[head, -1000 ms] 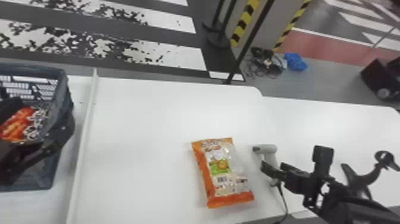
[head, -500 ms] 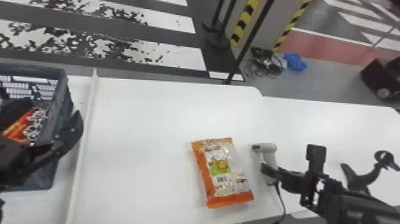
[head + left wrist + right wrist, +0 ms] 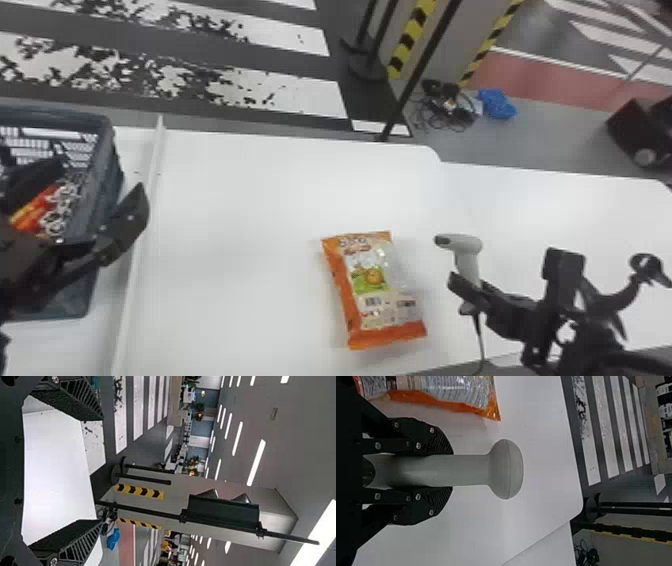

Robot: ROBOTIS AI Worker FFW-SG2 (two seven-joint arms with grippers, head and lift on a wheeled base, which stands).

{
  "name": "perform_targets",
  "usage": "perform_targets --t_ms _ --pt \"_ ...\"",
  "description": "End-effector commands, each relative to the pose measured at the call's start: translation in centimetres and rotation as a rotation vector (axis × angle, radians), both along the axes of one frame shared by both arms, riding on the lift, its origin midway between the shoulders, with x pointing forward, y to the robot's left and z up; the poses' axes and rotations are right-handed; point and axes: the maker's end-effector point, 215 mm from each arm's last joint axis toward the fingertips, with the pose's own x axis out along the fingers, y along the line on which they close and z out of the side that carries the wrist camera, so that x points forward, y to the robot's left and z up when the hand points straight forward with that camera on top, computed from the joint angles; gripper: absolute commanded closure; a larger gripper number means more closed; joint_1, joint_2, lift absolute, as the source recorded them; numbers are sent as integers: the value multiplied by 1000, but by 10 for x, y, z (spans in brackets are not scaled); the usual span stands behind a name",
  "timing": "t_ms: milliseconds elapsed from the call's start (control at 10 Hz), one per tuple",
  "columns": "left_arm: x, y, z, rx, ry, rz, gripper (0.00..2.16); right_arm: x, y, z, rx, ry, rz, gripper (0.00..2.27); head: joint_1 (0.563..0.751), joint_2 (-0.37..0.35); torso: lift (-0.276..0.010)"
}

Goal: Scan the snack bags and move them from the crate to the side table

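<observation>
My left gripper (image 3: 100,182), fingers spread with nothing between them, is over the right part of the crate (image 3: 102,295) at the left in the head view. Red and orange snack bags (image 3: 37,210) lie inside the crate, partly hidden by that arm. In the left wrist view the left gripper (image 3: 101,470) is wide open. My right gripper (image 3: 465,295) is shut on the grey handheld scanner (image 3: 462,244), whose head stands above the fingers. The right wrist view shows the right gripper (image 3: 451,470) clamping the scanner handle (image 3: 468,470). Left of the scanner, an orange snack bag (image 3: 382,275) lies flat on the white table (image 3: 240,225).
A raised white strip (image 3: 142,225) separates the crate's area from the table. The scanner's cable (image 3: 478,340) hangs toward the front edge. Another white surface (image 3: 565,215) adjoins at the right. Beyond the tables, a black pole (image 3: 415,75) rises from the floor.
The left gripper has swung and shifted a little rightward over the crate, covering the bags differently. The right gripper has carried the scanner slightly right. The orange bag on the table has not moved.
</observation>
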Motion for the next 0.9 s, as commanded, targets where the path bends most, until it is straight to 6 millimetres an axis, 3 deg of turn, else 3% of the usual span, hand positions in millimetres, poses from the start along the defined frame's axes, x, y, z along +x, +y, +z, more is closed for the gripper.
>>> perform_targets --t_ms 0,100,400,600,800 --pt "-2 0 2 -2 -2 -12 70 -21 37 27 20 -10 22 2236 695 -350 -87" --pt "-1 0 2 -1 -3 -14 70 -38 50 34 -10 28 30 2236 695 -350 -87" --pt "3 3 -7 -3 10 -3 70 -90 115 27 69 140 93 2236 695 -350 -87" --pt "3 0 -10 -8 14 -5 70 -103 148 32 110 151 155 2236 695 -350 -87" --pt "-3 0 -7 -22 11 -14 70 -101 163 23 125 150 176 2236 695 -317 -87"
